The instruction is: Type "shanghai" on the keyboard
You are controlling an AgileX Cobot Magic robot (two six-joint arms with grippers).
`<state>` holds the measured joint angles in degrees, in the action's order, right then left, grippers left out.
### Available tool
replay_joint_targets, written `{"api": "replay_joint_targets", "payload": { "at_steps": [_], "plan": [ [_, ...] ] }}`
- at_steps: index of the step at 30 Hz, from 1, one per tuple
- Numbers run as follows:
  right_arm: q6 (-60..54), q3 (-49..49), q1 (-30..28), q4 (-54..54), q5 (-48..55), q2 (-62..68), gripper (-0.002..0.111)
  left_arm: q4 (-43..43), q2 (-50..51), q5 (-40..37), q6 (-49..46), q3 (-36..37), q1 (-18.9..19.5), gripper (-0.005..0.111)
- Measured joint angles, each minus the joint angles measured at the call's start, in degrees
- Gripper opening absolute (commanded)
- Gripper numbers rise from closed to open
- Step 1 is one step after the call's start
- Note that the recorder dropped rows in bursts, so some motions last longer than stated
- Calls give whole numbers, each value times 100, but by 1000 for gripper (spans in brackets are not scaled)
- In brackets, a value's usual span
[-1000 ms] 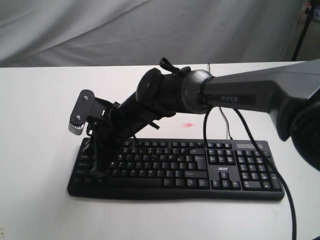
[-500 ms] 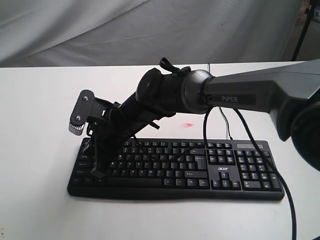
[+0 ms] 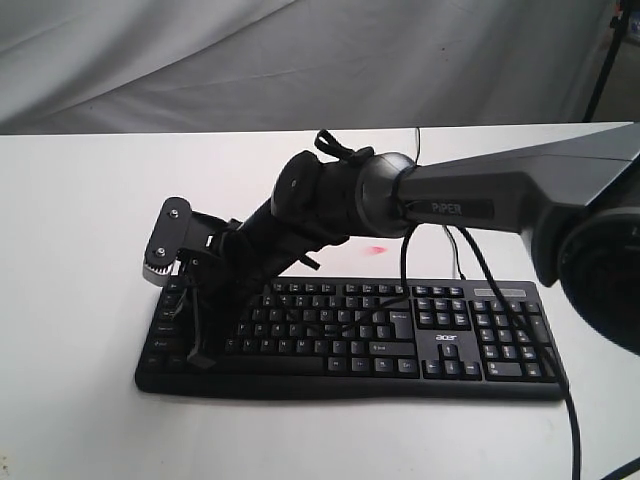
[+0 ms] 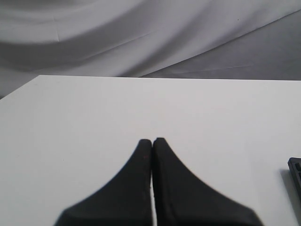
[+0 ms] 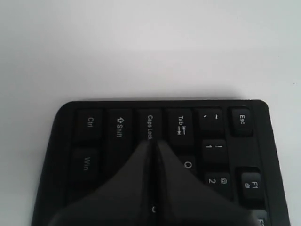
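Note:
The black keyboard (image 3: 450, 345) lies across the white table, number pad and "acer" logo toward its right end. My right arm reaches over it to its left end. There my right gripper (image 3: 200, 357) points down, shut with nothing in it. In the right wrist view its tips (image 5: 154, 141) sit at the Caps Lock key, between Shift and Tab, on the keyboard (image 5: 120, 125). My left gripper (image 4: 152, 140) is shut and empty over bare white table, with only a corner of the keyboard (image 4: 295, 170) showing; it does not show in the exterior view.
The right arm's black cable (image 3: 520, 330) hangs over the number pad and off the front edge. A small pink mark (image 3: 377, 249) is on the table behind the keyboard. Grey cloth (image 3: 200, 60) backs the table.
The right arm has dropped slightly, bringing its wrist and shut fingertips lower onto the keyboard's left end. The keyboard has not moved.

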<state>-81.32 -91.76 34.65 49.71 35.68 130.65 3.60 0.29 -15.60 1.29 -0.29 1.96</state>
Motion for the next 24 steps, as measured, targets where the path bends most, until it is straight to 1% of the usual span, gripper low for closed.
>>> {"api": "replay_joint_targets", "payload": {
  "at_steps": [15, 24],
  "plan": [
    [-72, -7, 0, 41, -86, 143, 0, 0, 0, 0, 0, 0, 0, 1],
    [-72, -7, 0, 50, 55, -257, 0, 0, 0, 0, 0, 0, 0, 1]
  ]
}}
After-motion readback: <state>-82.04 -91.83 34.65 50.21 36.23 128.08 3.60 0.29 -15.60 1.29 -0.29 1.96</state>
